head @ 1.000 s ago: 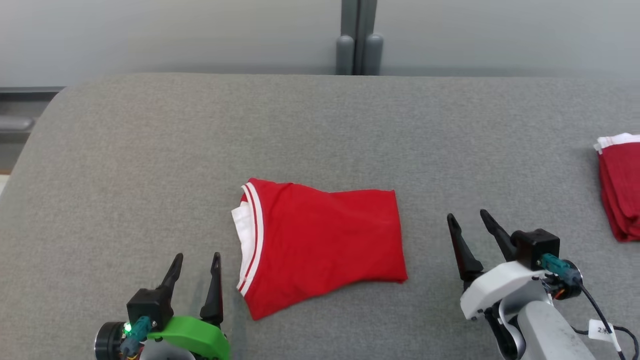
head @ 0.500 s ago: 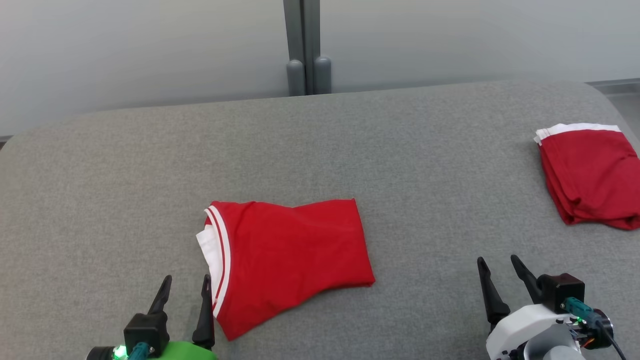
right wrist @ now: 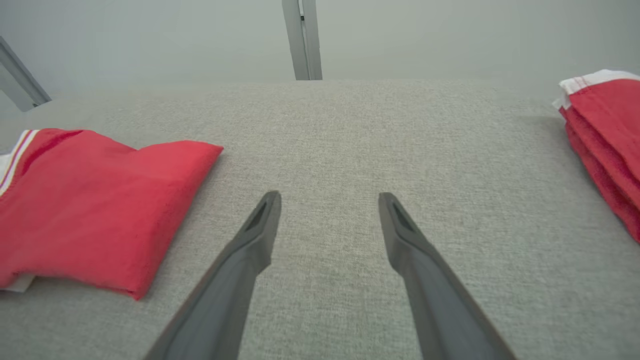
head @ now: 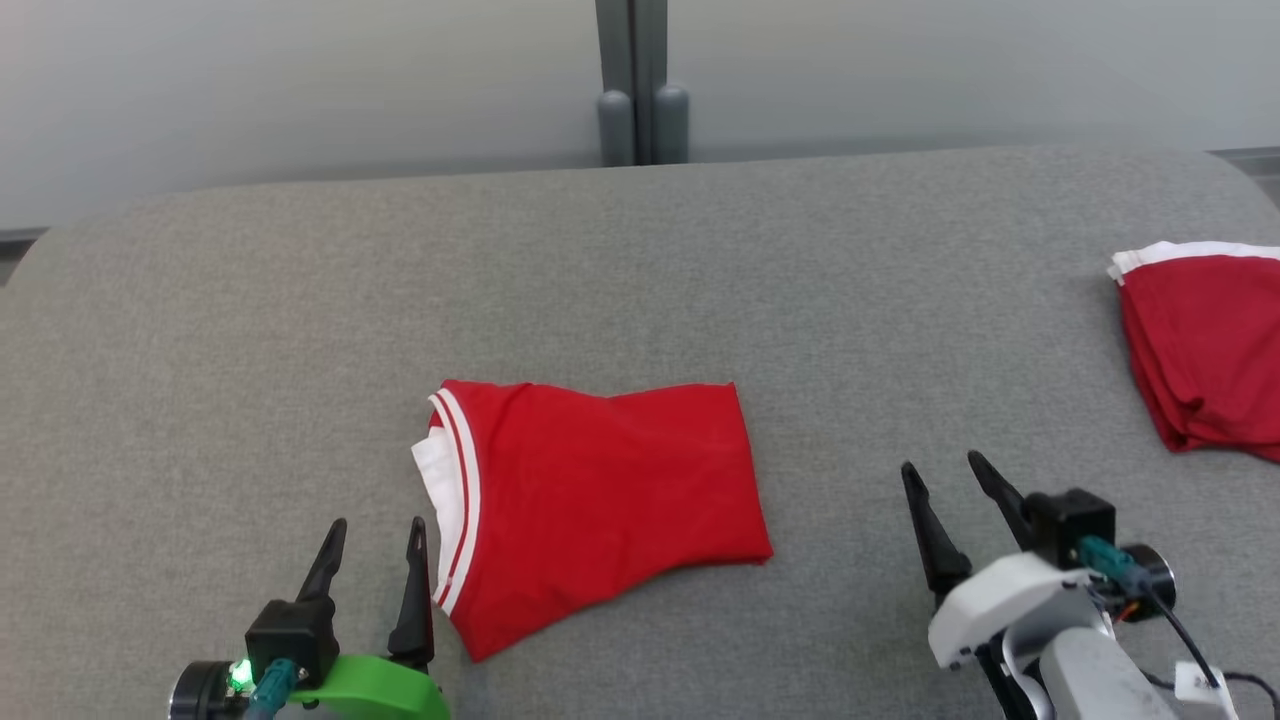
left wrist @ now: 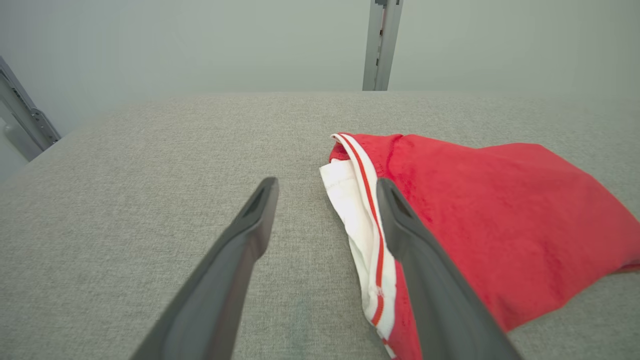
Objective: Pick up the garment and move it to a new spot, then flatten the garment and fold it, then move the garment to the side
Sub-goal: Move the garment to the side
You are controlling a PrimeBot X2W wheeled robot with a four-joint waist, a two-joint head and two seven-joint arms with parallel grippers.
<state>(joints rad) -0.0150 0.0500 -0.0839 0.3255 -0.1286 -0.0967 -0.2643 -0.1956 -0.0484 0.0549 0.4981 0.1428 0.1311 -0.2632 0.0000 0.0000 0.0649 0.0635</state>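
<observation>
A folded red garment (head: 600, 500) with white trim lies on the grey surface in the head view, its striped edge to the left. My left gripper (head: 378, 527) stands open just left of that edge, nothing between its fingers. In the left wrist view my gripper (left wrist: 325, 184) hangs over bare surface, the garment (left wrist: 500, 210) beside its right finger (left wrist: 430, 280). My right gripper (head: 945, 471) is open to the right of the garment, apart from it. The right wrist view has my gripper (right wrist: 329, 197) over bare surface, the garment (right wrist: 90, 200) off to the left.
A second folded red cloth (head: 1210, 350) with a white edge lies at the far right of the grey surface (head: 640, 270), also at the right cloth (right wrist: 607, 135) in the right wrist view. A grey post (head: 642, 80) stands against the wall behind.
The head view has swung right and then slightly back, so the whole picture shifted. The garment lies as before. Both grippers stay open with nothing held.
</observation>
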